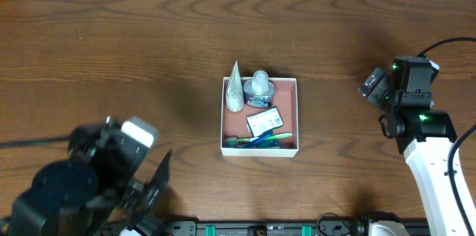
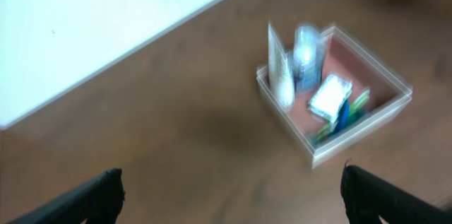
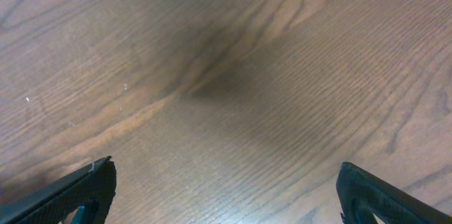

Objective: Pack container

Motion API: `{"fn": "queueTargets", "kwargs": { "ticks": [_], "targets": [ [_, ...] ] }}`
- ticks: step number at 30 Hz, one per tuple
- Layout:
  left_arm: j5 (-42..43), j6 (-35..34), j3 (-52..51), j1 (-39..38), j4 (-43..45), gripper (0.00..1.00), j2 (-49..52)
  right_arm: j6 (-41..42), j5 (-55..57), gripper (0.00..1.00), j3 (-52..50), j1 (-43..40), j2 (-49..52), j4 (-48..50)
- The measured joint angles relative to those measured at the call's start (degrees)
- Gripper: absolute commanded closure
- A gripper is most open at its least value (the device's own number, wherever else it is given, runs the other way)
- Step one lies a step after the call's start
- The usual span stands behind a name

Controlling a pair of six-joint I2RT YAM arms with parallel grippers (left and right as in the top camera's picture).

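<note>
While spread wide and holding nothing: left gripper (image 2: 229, 192), right gripper (image 3: 226, 189). Centre of overhead view: container (image 1: 287, 99) with tube (image 1: 236, 88), bottle (image 1: 259, 87), packet (image 1: 265, 122) inside.

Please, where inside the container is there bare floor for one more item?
Bare floor shows in the container's far right corner, beside the bottle, beyond the packet. The tube crowds the far left, the toothbrushes the near wall.
</note>
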Motion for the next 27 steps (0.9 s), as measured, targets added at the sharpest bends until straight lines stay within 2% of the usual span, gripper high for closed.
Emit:
{"fn": "queueTargets", "kwargs": {
  "ticks": [4,8,15,22,27],
  "targets": [
    [1.5,-2.1,0.0,0.0,-9.6,0.02,-2.6,0.0,0.0,0.01,0.0,0.0,0.0,0.0],
    [4.9,-3.4,-0.8,0.0,-8.2,0.02,-3.0,0.0,0.0,0.01,0.0,0.0,0.0,0.0],
    [7.6,-6.7,-14.0,2.4,6.4,0.02,-5.6,0.0,0.0,0.01,0.0,0.0,0.0,0.0],
    [8.2,-6.8,-39.6,10.1,32.9,0.02,-19.7,0.0,0.0,0.01,0.0,0.0,0.0,0.1],
    [8.3,-6.7,-54.2,17.1,48.0,0.02,-29.9,0.0,0.0,0.01,0.0,0.0,0.0,0.1]
  ]
}}
